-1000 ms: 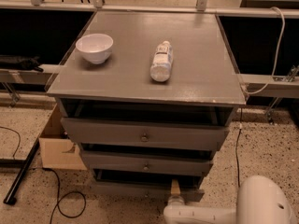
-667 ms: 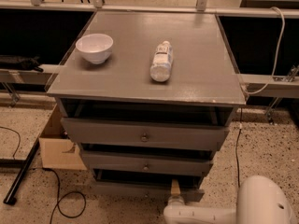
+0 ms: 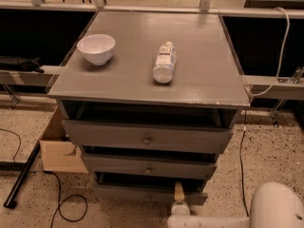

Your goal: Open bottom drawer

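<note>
Bottom drawer point(image 3: 137, 193): found at the lower centre of the frame, lowest of three grey fronts in the cabinet point(image 3: 223, 87); a dark gap is seen above its front, so it is judged to be slightly out.
Gripper point(image 3: 179, 191): seen at the bottom of the frame, right of centre, against the right part of the bottom drawer's front or its top edge; whether it is open or closed cannot be told.
Arm point(image 3: 266, 210): a white body is seen in the lower right corner.
Handling: the drawer is judged to be stiff painted wood, moderately heavy and not fragile; a smooth front with little to catch is expected.
Hold: a centre knob is the expected place to take hold, though none can be made out on this front; the top edge at the gap is judged a usable alternative.
Pull: a straight, level pull toward the bottom of the frame is judged best, since an off-centre pull may skew the drawer.
Writing: a pale label is seen on the bottle point(image 3: 164, 62) lying on the cabinet top, but nothing on it can be read.
Other markings: none are seen on the white bowl point(image 3: 96, 48) or the cardboard box point(image 3: 58, 153).
</note>
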{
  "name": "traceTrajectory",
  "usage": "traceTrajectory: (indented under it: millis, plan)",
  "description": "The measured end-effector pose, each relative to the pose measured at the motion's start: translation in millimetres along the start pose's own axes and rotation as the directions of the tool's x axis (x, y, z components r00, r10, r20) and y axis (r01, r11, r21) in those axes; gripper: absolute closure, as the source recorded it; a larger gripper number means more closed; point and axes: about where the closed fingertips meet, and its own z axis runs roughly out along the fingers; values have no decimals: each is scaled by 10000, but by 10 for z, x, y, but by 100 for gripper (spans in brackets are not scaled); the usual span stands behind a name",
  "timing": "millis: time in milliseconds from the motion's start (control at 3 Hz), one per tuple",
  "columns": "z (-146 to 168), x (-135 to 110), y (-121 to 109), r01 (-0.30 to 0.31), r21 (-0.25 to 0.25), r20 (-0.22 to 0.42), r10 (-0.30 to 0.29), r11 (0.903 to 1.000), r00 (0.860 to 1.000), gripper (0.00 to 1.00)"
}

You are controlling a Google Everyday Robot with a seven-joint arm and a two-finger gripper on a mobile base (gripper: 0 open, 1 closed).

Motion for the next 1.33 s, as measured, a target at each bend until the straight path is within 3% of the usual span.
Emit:
traceTrajectory:
  millis: [333, 667, 1333]
  plan:
    - [-33, -10, 14, 48, 18, 43, -48, 10000, 10000, 0]
    - [-17, -4, 3, -70, -180, 529, 79, 9998, 9986, 0]
    - [61, 81, -94, -328, -905, 2093, 512, 9954, 9765, 0]
